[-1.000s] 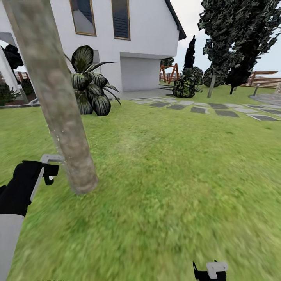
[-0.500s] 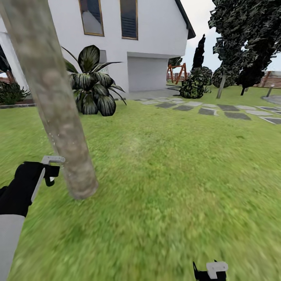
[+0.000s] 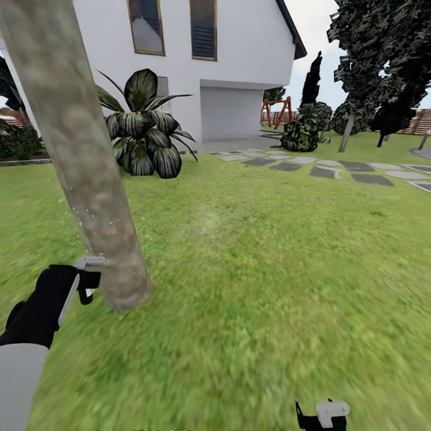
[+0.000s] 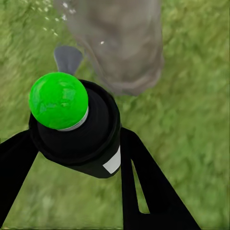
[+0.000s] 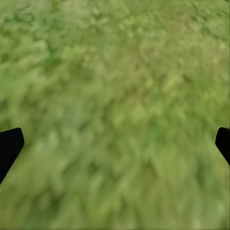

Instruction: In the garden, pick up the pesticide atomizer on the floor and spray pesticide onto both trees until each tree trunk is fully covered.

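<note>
A thick grey-beige tree trunk [image 3: 84, 161] leans across the left of the head view, its base [image 3: 127, 288] standing in the lawn. My left gripper [image 3: 84, 282] is shut on the pesticide atomizer [image 3: 90, 262], whose grey nozzle almost touches the trunk low down. In the left wrist view the atomizer [image 4: 79, 136] is a black canister with a green ball cap, held between both black fingers [image 4: 139, 182], and the trunk [image 4: 120, 43] is close ahead. A few white pesticide specks [image 3: 90, 212] dot the bark. My right gripper [image 3: 323, 416] hangs low over grass, open and holding nothing [image 5: 115, 143].
A white house [image 3: 239, 54] with a garage door stands behind. A broad-leaf plant [image 3: 143, 129] grows beyond the trunk. Grey stepping stones [image 3: 323, 170] cross the lawn at right, past dark trees [image 3: 383, 66] and a bush [image 3: 302, 131]. Open grass [image 3: 269, 269] lies ahead.
The camera has turned a little left, so the house and plants sit further right. My left gripper with the atomizer has dropped lower and closer to the trunk's base.
</note>
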